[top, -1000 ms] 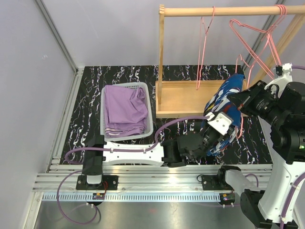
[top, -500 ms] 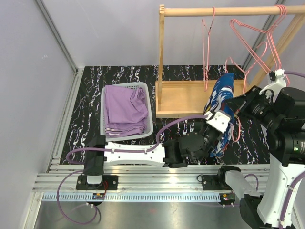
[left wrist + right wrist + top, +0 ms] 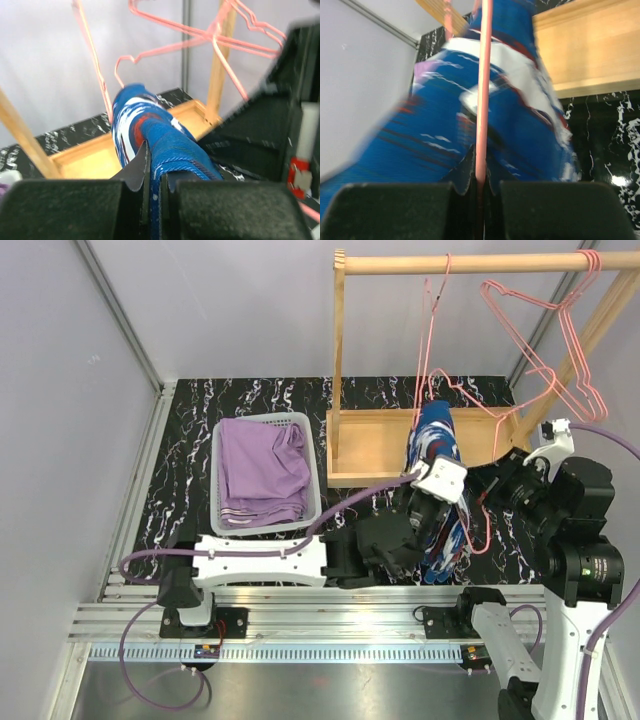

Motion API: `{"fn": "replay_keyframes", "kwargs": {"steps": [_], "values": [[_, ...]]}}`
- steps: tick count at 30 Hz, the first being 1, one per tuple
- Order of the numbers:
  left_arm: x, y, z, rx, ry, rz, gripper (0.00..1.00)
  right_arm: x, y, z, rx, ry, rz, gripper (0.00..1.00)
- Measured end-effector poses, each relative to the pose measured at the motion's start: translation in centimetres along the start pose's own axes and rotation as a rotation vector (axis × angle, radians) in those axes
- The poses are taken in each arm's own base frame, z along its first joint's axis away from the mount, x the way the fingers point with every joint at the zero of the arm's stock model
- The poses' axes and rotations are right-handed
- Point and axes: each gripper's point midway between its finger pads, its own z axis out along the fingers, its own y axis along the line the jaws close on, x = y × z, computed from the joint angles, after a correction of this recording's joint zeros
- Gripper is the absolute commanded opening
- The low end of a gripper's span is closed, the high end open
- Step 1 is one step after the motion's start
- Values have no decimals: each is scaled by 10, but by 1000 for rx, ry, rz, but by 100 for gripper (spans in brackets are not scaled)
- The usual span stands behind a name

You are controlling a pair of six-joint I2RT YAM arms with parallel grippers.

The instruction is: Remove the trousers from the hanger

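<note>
End effectors (image 3: pixel 156 172) (image 3: pixel 480 176): two; trousers (image 3: pixel 262 472) (image 3: pixel 435 440): two.

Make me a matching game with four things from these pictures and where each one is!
Things:
1. purple trousers
2. blue patterned trousers
3. pink hanger
4. wooden rail

Places:
A. clamped in the right gripper
B. lying in the white basket
C. highest of all, running across the top
D. pinched by the left gripper

Right pairs: 1-B, 2-D, 3-A, 4-C.
</note>
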Motion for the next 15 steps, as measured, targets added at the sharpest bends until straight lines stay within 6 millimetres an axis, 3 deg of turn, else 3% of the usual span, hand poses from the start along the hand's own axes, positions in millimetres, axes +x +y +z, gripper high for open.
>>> {"fn": "replay_keyframes", "kwargs": {"steps": [3, 5, 11, 15], "values": [[-31, 16, -3, -21, -33, -25, 0, 10, -6, 1, 7, 14, -1, 0], [-66, 35, -6, -40, -77, -74, 0, 19, -13, 3, 19, 38, 0, 0], [-187, 121, -34, -120, -248, -285, 0, 29, -22, 9, 33, 68, -11, 0], [-247, 183, -59, -179, -351, -407, 0, 31, -25, 9, 43, 72, -23, 0]]}}
